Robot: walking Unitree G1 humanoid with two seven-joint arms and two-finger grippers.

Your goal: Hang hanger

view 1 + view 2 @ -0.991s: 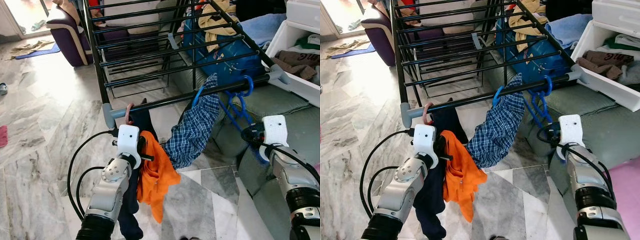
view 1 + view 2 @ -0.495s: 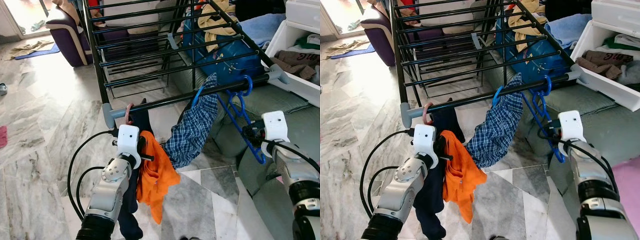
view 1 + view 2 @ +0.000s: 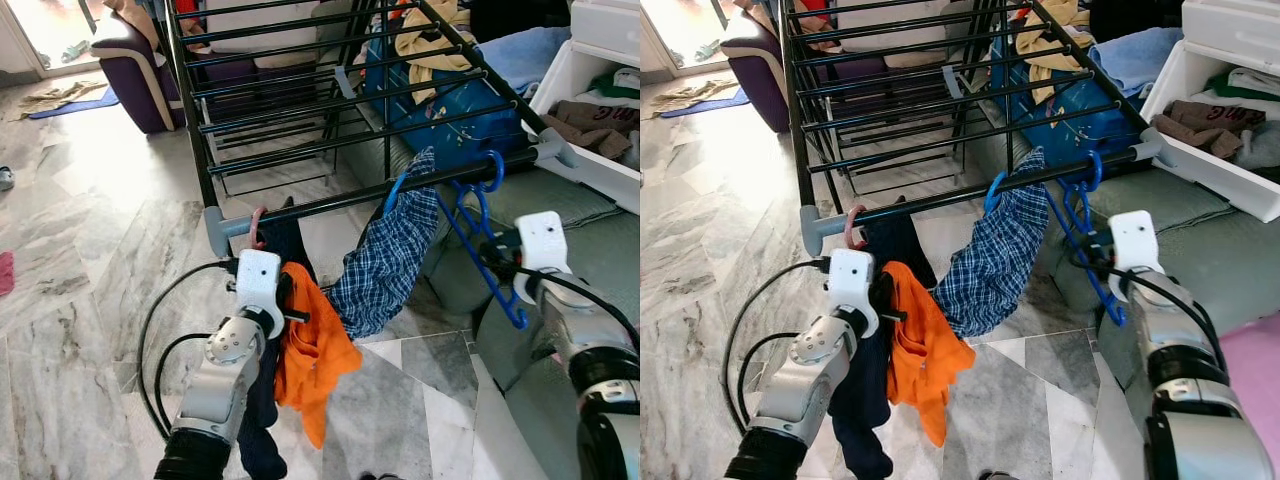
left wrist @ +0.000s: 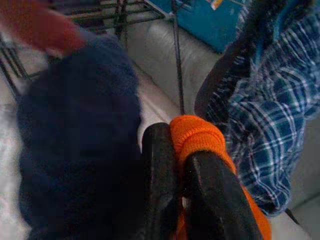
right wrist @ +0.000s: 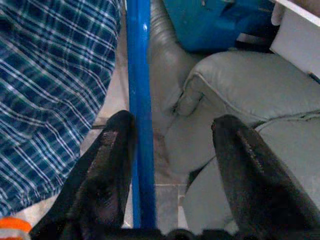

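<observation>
**Drying rack, hangers and both grippers**

Left eye view. Black metal drying rack [image 3: 300, 90] with parallel rails, standing on grey marble floor [image 3: 80, 260]. Near rail of rack [image 3: 380, 195] carrying, from left to right: pink hanger hook [image 3: 256, 226], dark navy garment [image 3: 272, 380], blue-and-white plaid shirt [image 3: 385, 255] on a light blue hanger, bare blue plastic hanger [image 3: 480, 230]. Hook of blue plastic hanger over the rail's right end, body dangling below. Left gripper [image 3: 288, 305] near and left, pinching bright orange cloth [image 3: 312, 350] just beside the navy garment. Right gripper [image 3: 500, 262] near and right, level with the lower bar of the blue hanger. Grey upholstered sofa [image 3: 570, 210] to the right, purple armchair [image 3: 135, 60] far left, white storage box [image 3: 590, 110] with folded clothes far right.

Right eye view. Same arrangement. Blue suitcase [image 3: 1070, 95] beyond the rack's right side.

Left wrist view. Two black fingers [image 4: 160, 175] drawn narrow, clamped on a fold of the orange cloth. Navy garment touching on one side, plaid shirt on the other.

Right wrist view. Two black fingers [image 5: 107, 170] spread wide. Straight blue bar of the hanger running just inside one finger, apparently touching it; other finger well apart from the bar. Plaid shirt on one side, grey sofa cushion behind.
</observation>
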